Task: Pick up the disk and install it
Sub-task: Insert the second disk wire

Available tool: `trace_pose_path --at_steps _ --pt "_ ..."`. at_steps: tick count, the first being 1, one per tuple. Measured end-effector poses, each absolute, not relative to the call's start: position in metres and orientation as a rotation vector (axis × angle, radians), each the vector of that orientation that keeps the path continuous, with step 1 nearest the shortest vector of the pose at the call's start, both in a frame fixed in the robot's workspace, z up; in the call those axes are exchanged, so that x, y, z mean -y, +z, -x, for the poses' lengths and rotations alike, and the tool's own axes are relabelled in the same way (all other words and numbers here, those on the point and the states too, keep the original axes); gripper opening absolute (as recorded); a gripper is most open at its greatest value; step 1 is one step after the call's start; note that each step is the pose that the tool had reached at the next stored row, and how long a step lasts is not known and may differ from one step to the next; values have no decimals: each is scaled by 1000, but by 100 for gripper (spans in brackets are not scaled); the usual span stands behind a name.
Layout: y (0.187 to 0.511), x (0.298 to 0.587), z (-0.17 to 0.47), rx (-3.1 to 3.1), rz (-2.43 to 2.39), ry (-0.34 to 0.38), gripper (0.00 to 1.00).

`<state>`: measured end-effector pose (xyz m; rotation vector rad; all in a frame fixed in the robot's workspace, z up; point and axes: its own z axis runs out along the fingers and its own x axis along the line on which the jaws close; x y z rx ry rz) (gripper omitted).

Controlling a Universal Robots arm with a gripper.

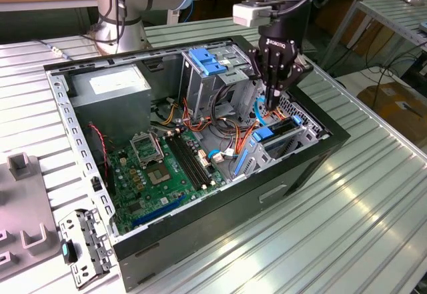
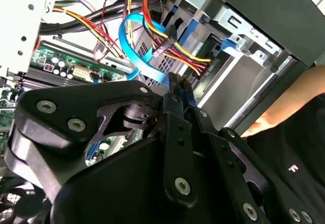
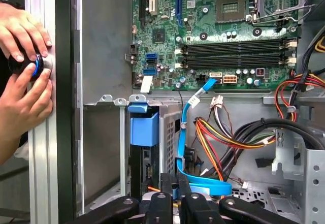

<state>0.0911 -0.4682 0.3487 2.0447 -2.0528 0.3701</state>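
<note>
In the exterior view, left to right: the power supply (image 1: 110, 87) sits in the open computer case (image 1: 200, 241), then the motherboard (image 1: 160, 167), then the disk (image 1: 277, 136) (blue rails showing) slotted upright in its bay. The gripper (image 1: 273, 101), fingers pinched together on a blue cable, hangs just above the disk.

Green motherboard (image 1: 160, 167) inside open computer case (image 1: 320, 157) on ribbed metal table (image 1: 347, 227)
</note>
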Motion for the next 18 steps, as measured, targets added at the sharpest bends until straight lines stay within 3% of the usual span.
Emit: trace_pose_path --at_steps 18 --pt "348 473 -86 2055 -2049 372 16"
